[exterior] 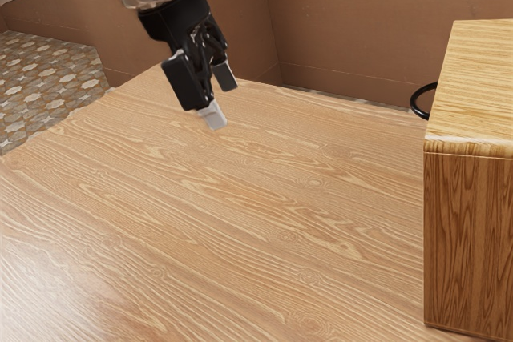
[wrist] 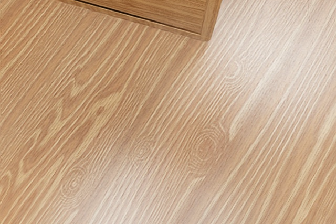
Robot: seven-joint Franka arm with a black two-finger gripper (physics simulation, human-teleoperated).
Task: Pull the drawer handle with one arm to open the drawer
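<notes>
- Lighting the table (exterior: 240, 198) softly and evenly, in a warm tone.
- Laying a pale sheen in a broad streak across the wood in the wrist view.
- Leaving the cabinet (exterior: 469, 238) darker on its front than on its top.

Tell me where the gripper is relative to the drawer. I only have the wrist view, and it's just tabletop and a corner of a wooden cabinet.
Observer: In the exterior view the gripper hangs above the table, well apart from the cabinet, which stands at that view's right edge.
Operator: Can you see the handle?
Observer: Yes, a black curved handle sticks out from the cabinet's side that faces the exterior view's left, toward the gripper.
Operator: Is the gripper holding anything?
Observer: No, its fingers are open with nothing between them.
</notes>
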